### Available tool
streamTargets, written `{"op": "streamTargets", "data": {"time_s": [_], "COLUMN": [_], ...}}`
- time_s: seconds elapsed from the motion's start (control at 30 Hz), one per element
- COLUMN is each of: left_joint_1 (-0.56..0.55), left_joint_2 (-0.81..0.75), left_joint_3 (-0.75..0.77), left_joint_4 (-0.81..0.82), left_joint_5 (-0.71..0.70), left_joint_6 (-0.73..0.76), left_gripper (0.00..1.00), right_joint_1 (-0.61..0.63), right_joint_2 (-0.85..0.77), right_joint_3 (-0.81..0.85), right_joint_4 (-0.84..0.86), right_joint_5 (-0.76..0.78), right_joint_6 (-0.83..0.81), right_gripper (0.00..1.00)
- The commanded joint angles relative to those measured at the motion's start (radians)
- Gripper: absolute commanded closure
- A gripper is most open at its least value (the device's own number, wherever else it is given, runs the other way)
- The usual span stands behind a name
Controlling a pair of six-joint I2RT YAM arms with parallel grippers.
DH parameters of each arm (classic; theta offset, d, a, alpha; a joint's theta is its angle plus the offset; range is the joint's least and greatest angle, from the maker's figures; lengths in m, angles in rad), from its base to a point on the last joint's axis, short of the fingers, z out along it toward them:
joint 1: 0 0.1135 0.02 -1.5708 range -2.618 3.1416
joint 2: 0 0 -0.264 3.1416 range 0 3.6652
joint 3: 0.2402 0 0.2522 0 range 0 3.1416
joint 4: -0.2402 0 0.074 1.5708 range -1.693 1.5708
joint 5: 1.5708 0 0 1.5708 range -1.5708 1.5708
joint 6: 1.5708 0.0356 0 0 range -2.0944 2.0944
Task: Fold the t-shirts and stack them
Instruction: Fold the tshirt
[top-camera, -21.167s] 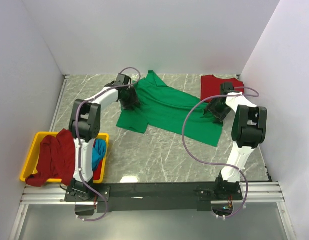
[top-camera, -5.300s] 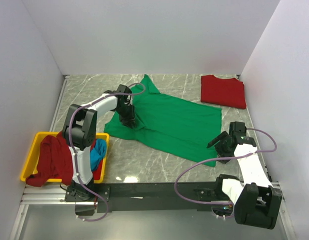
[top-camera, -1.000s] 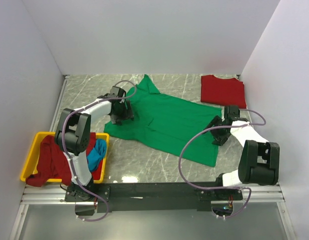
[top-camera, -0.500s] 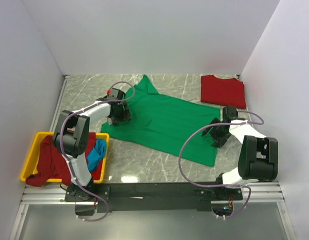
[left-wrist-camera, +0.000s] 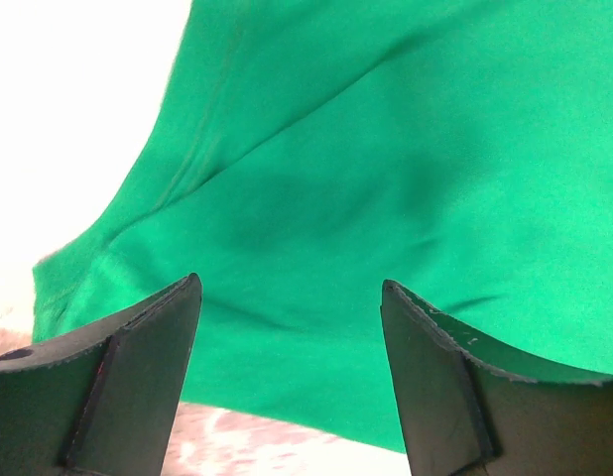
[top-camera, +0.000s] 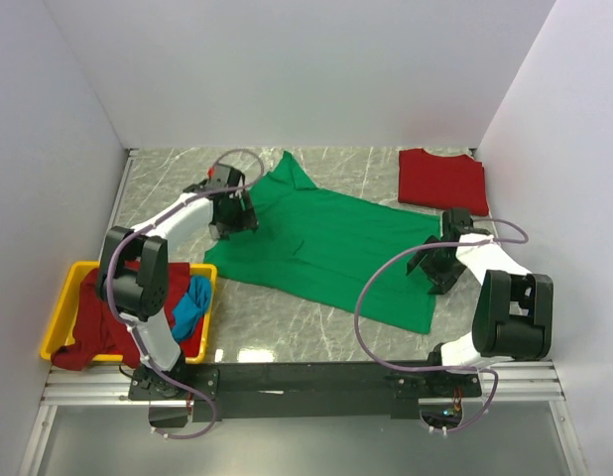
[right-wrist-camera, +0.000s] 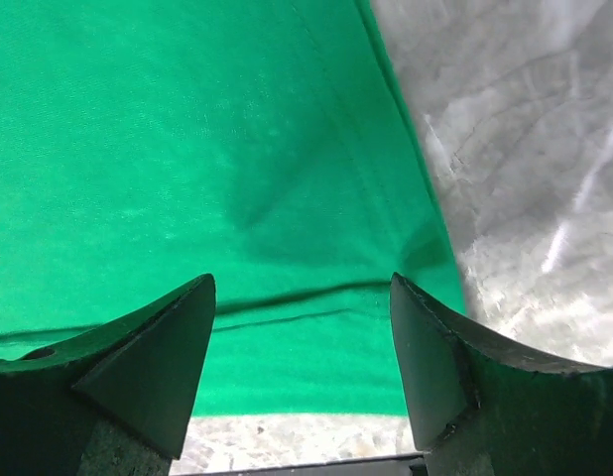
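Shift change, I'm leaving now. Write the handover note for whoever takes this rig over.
Left gripper: open, over the green t-shirt's left edge, holding nothing.
Right gripper: open, over its right edge.
Green t-shirt lies spread mid-table, unfolded.
Red t-shirt sits folded at the far right: done.
Dark red t-shirt and blue t-shirt are heaped in the yellow bin.
Left: fold the green, stack it, then the two binned shirts.

We find open worktop [top-camera: 287,322] in front of the green t-shirt [top-camera: 326,243] and along its far-left side, while the yellow bin [top-camera: 61,315] fills the near-left corner, the folded red t-shirt [top-camera: 443,180] the far-right corner, and white walls [top-camera: 287,69] close three sides.
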State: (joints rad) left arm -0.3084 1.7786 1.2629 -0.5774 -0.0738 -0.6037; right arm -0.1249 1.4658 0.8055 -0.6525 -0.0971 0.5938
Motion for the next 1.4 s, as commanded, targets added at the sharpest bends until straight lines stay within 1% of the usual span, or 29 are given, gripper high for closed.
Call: {"op": "streamTargets", "data": {"time_s": [0.0, 0.1, 0.2, 0.43, 0.53, 0.7, 0.9, 1.1, 1.23, 1.37], "left_joint_1": [-0.004, -0.009, -0.014, -0.014, -0.014, -0.014, -0.015, -0.021, -0.053, -0.077], "left_joint_2": [-0.010, 0.051, 0.099, 0.171, 0.173, 0.174, 0.166, 0.147, 0.113, 0.085], "left_joint_3": [0.139, 0.217, 0.251, 0.237, 0.204, 0.135, 0.047, -0.010, -0.031, -0.085], "left_joint_4": [-0.001, -0.009, 0.002, 0.050, 0.073, 0.094, 0.132, 0.148, 0.145, 0.146], "left_joint_5": [0.048, 0.066, 0.098, 0.137, 0.141, 0.140, 0.123, 0.146, 0.161, 0.193], "left_joint_6": [0.016, 0.025, 0.028, 0.030, 0.031, 0.042, 0.053, 0.048, 0.051, 0.039], "left_gripper": [0.21, 0.21, 0.21, 0.21, 0.21, 0.21, 0.22, 0.22, 0.22, 0.22], "right_joint_1": [0.002, 0.007, 0.013, 0.045, 0.047, 0.045, 0.031, -0.027, -0.070, -0.113], "right_joint_2": [-0.056, -0.064, -0.059, -0.022, -0.003, 0.036, 0.091, 0.136, 0.149, 0.157], "right_joint_3": [0.115, 0.168, 0.184, 0.106, 0.064, 0.040, 0.032, 0.024, 0.041, 0.066], "right_joint_4": [-0.053, -0.071, -0.070, 0.002, 0.039, 0.050, 0.036, 0.033, 0.022, 0.008], "right_joint_5": [0.040, 0.025, -0.010, -0.114, -0.150, -0.125, -0.055, -0.043, -0.029, -0.007], "right_joint_6": [-0.029, -0.026, -0.017, 0.023, 0.031, 0.026, 0.006, -0.006, -0.023, -0.045], "right_gripper": [0.23, 0.23, 0.23, 0.23, 0.23, 0.23, 0.23, 0.23, 0.22, 0.22]}}
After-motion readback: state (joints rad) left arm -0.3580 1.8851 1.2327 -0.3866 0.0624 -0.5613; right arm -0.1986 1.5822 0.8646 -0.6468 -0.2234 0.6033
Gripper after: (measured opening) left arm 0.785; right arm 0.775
